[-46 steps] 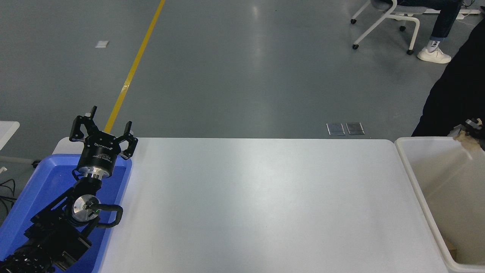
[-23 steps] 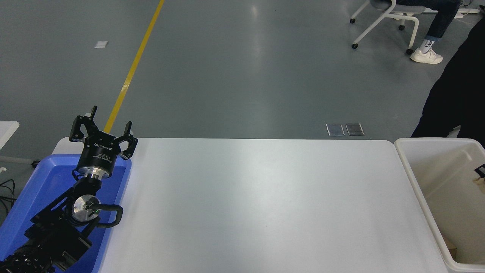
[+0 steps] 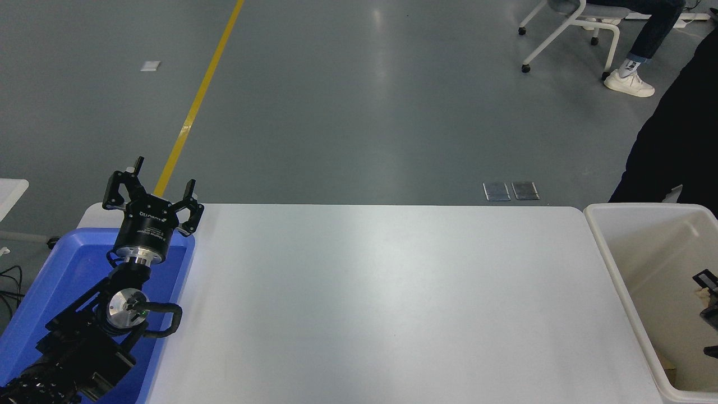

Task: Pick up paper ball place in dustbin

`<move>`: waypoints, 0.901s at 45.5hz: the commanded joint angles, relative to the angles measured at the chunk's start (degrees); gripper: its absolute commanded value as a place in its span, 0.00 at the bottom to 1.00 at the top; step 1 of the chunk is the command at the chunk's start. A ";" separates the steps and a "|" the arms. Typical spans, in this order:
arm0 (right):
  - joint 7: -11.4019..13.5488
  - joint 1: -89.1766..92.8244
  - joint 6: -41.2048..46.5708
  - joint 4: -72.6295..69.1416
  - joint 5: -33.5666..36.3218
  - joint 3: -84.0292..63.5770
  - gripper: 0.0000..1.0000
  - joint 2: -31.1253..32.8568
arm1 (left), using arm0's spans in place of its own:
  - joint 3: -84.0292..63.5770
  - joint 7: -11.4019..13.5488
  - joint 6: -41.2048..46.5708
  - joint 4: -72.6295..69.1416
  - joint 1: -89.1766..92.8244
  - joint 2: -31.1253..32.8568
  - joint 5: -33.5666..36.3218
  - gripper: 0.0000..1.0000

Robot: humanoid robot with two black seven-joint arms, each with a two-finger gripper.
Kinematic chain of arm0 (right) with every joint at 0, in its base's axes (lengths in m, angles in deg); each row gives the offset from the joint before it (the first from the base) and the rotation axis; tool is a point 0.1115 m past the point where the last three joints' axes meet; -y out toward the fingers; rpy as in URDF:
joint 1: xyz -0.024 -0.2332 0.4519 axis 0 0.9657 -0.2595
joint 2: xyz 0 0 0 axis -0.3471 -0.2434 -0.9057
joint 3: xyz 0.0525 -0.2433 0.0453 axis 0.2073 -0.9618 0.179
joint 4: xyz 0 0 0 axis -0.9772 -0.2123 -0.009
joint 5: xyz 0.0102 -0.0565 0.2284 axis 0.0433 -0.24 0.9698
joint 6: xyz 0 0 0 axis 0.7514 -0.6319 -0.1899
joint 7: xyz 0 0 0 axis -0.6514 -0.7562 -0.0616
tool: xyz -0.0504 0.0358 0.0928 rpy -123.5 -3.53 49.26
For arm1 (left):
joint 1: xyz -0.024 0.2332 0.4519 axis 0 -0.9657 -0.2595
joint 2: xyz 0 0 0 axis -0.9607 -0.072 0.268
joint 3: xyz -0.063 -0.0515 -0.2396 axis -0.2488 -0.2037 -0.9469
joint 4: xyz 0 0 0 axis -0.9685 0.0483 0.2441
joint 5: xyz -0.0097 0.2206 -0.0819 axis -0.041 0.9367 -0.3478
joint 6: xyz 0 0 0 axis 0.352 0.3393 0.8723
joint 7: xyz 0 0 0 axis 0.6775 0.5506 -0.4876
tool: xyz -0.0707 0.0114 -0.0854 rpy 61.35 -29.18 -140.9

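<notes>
Right pincer [image 3: 708, 297]: barely in view over dustbin [image 3: 611, 264]; grip unreadable.
Left pincer [image 3: 151, 193]: parked, wide.
Advice: withdraw without clipping the rim.

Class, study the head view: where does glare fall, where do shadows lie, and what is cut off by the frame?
Head view: soft overhead glare washes the white table centre and streaks the grey floor; the dustbin interior lies in dimmer shade; the right gripper is cropped at the right edge, jaws unreadable; the left gripper is sharp.
</notes>
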 commanded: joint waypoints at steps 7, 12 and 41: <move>-0.02 -0.13 -0.77 -0.14 0.03 0.09 1.00 -0.74 | 0.01 0.00 0.00 0.00 0.00 0.00 0.00 0.98; -0.02 -1.27 -0.59 -0.49 0.03 0.09 1.00 -0.74 | 0.01 0.00 0.00 0.00 0.00 0.00 0.00 0.98; -0.11 -30.61 3.10 -15.59 -1.64 -7.02 1.00 0.93 | 0.09 0.00 0.00 0.00 0.08 0.00 0.00 0.98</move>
